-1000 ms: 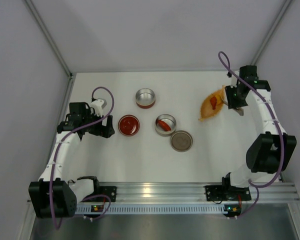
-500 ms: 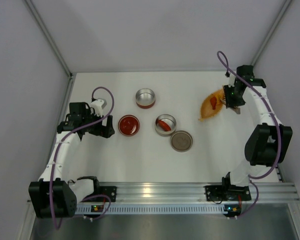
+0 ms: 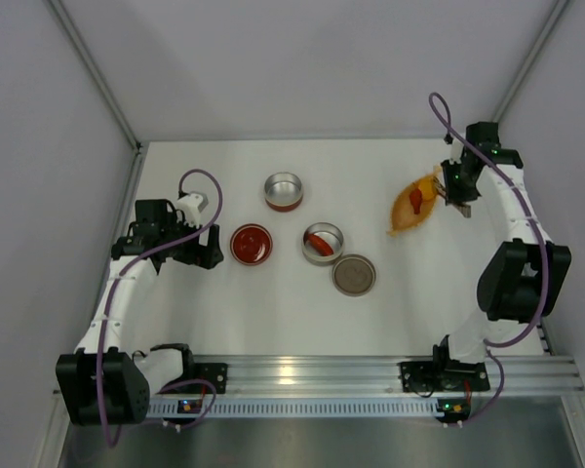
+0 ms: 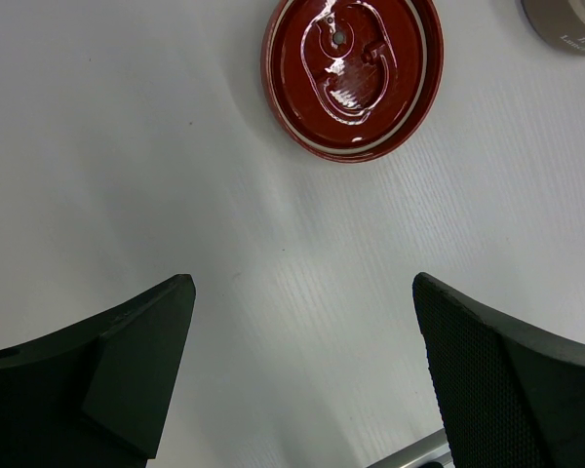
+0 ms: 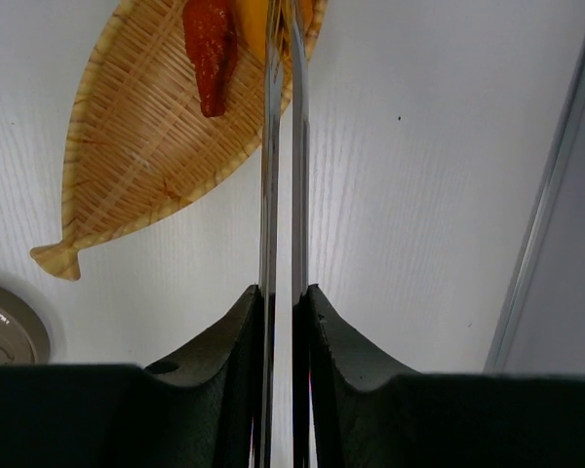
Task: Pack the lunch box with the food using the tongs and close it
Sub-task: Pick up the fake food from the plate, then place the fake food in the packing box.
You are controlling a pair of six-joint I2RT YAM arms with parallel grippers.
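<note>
My right gripper [image 5: 283, 292] is shut on the slim metal tongs [image 5: 283, 146], whose two arms run nearly parallel with a thin gap. Their tips reach a round orange-yellow lump of food [image 5: 265, 12] at the top edge, partly hidden. A longish red piece [image 5: 212, 54] lies beside it on the leaf-shaped woven dish [image 5: 146, 166]. From above, the right gripper [image 3: 455, 190] hovers at the dish's [image 3: 406, 216] right end. One lunch box tin [image 3: 323, 243] has a red piece inside; another tin [image 3: 284, 190] stands behind it. My left gripper [image 4: 302, 292] is open over bare table.
A red lid [image 3: 252, 244] lies left of the tins, also just ahead of my left fingers [image 4: 351, 73]. A grey lid [image 3: 354, 275] rests in front of the filled tin. The frame post and the right wall [image 5: 556, 195] are close to the right arm.
The right gripper has squeezed the tongs narrower and shifted slightly back along the dish's right end. The left arm has not moved.
</note>
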